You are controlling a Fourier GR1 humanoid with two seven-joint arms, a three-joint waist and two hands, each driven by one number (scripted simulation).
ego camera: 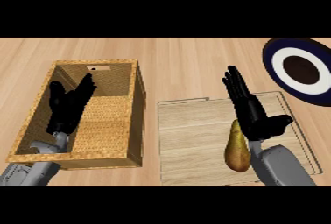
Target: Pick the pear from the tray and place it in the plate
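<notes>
A brown-yellow pear (237, 148) lies lengthwise on the flat wooden tray (194, 140) at lower right. My right hand (251, 111) is just right of the pear and above it, fingers straight and pointing away, thumb out to the right; it is open and holds nothing. The plate (278, 65), dark blue with a white ring and a dark centre, sits at the far right edge, partly cut off. My left hand (66, 107) is open with fingers up, inside the wicker basket at left.
A deep rectangular wicker basket (138, 100) stands on the wooden counter at left, next to the tray's left edge. Bare counter (194, 65) stretches along the back between the basket and the plate.
</notes>
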